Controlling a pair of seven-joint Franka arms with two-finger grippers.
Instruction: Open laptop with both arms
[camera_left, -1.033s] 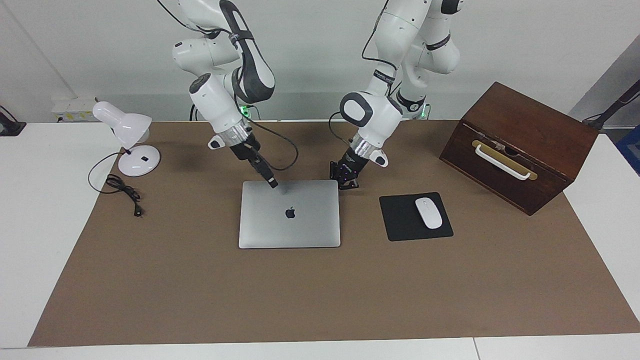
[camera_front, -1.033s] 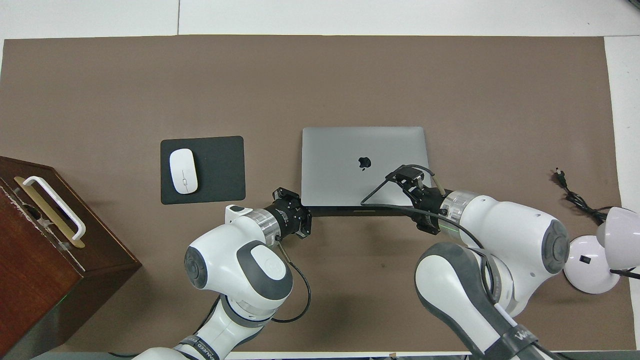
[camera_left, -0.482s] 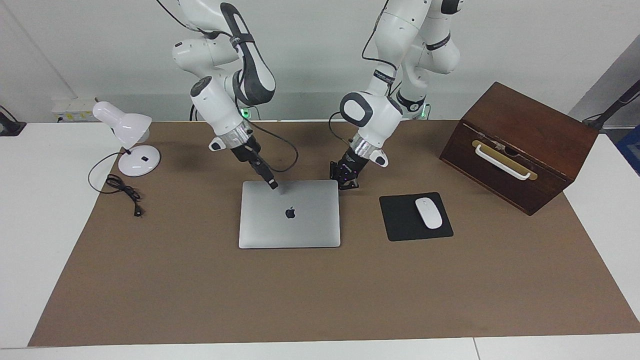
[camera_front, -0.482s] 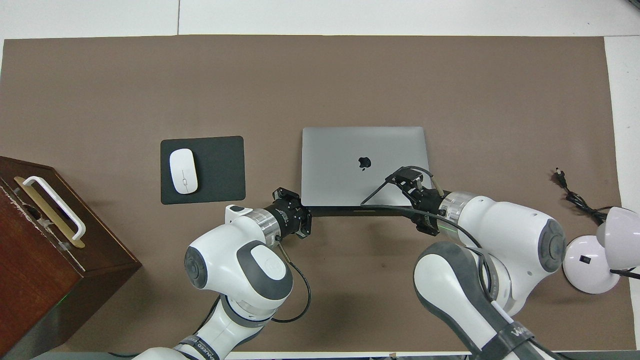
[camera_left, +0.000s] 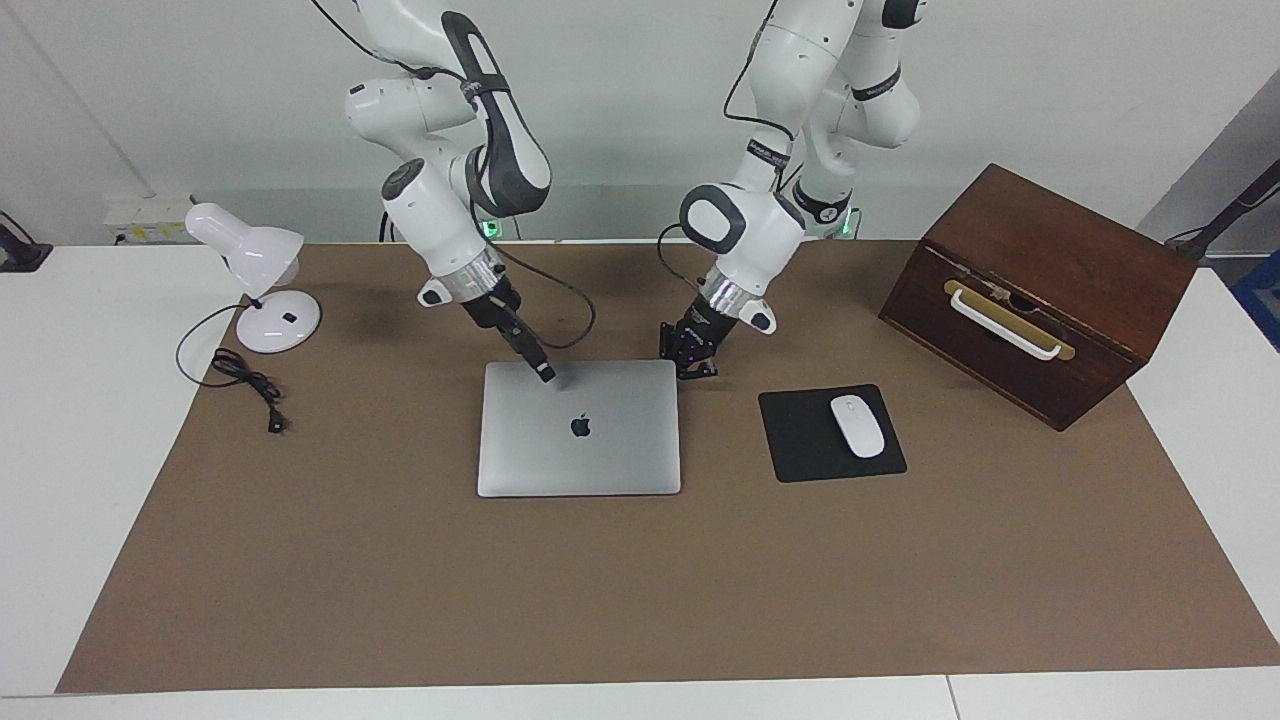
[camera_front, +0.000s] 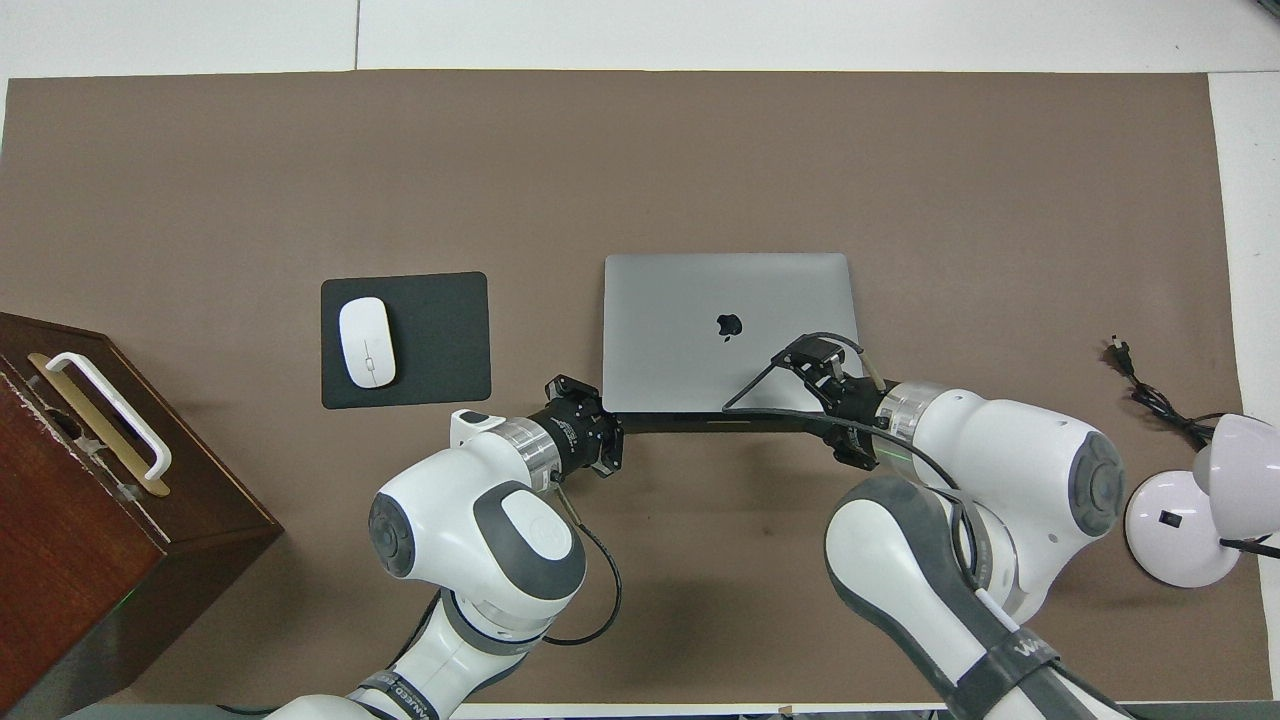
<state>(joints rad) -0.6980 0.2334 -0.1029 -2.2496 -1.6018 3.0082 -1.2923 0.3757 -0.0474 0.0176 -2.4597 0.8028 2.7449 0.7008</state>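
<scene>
Judging from both views, I have barely begun; the laptop (camera_left: 579, 427) lies with its lid partly raised in the middle of the brown mat (camera_left: 640, 590), logo up; a dark gap shows at the edge nearest the robots, so the rest of the lift is left to do. My right gripper (camera_left: 545, 374) has its tip at the lid, at about eleven o'clock from the logo in the facing view, on the edge nearest the robots; it is open, fingers apart, though I cannot tell if it presses or merely touches. My left gripper (camera_left: 690, 358) sits low at the laptop's one o'clock corner in that view, just beside the edge nearest the robots; whether it is released or clenched I cannot tell. At three o'clock of the laptop lies a black mouse pad (camera_left: 800, 440) with a white mouse (camera_left: 857, 426); a wooden box (camera_left: 1040, 290) stands toward two o'clock; a white lamp (camera_left: 255, 280) and its cord (camera_left: 245, 385) sit near ten o'clock; none of these blocks the lid's swing, I judge.
</scene>
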